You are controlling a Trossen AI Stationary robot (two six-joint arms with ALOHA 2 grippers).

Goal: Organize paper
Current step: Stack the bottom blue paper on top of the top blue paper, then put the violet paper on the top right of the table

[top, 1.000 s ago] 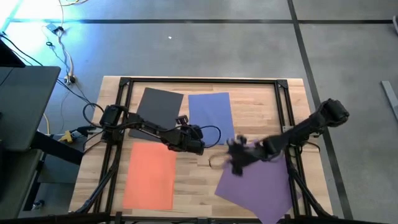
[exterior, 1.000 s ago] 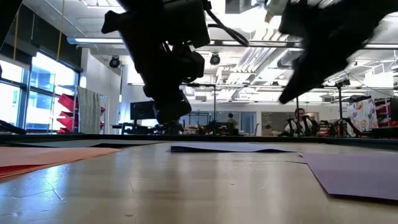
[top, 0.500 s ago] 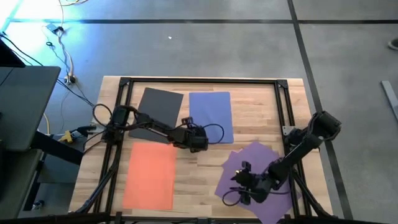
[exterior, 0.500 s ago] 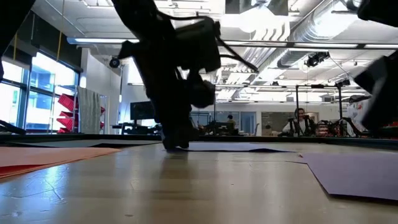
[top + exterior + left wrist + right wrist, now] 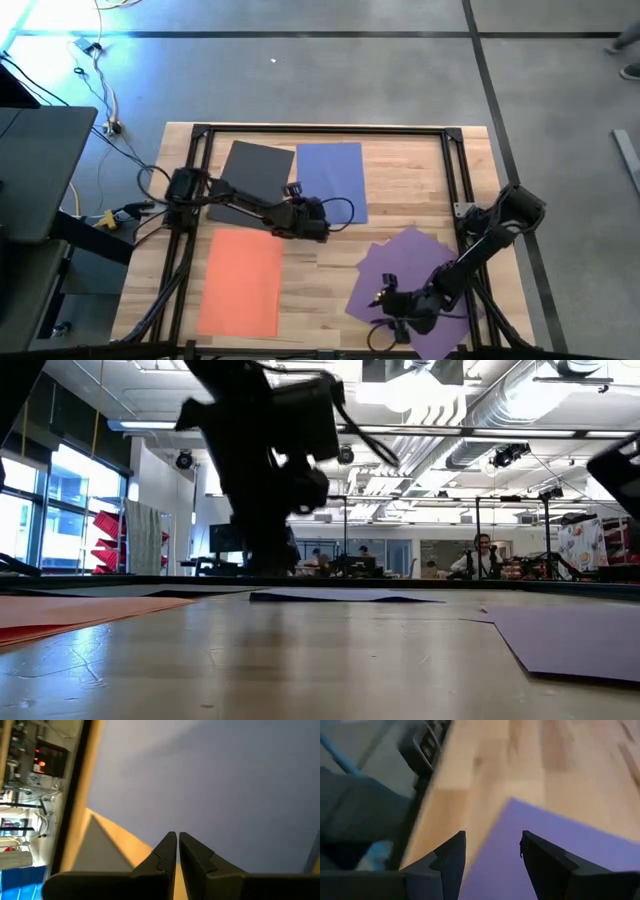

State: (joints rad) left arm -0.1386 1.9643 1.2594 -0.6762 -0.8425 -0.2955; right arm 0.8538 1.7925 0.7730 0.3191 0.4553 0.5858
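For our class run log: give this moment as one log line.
left gripper: shut, at blue sheet's near corner | right gripper: open, over purple sheet's edge | orange sheet, grey sheet: flat, untouched

The left arm reaches in from the left side of the frame, stretched low and nearly straight toward the middle of the worktop. Its hand [image 5: 318,227] sits at the end of that reach, the two dark fingers [image 5: 170,851] pressed together with only a hairline between them. The right arm comes from the right-hand post, folds at the elbow and runs back toward the near edge. Its hand [image 5: 383,300] is down low there, fingers [image 5: 451,856] spread well apart with nothing between them.
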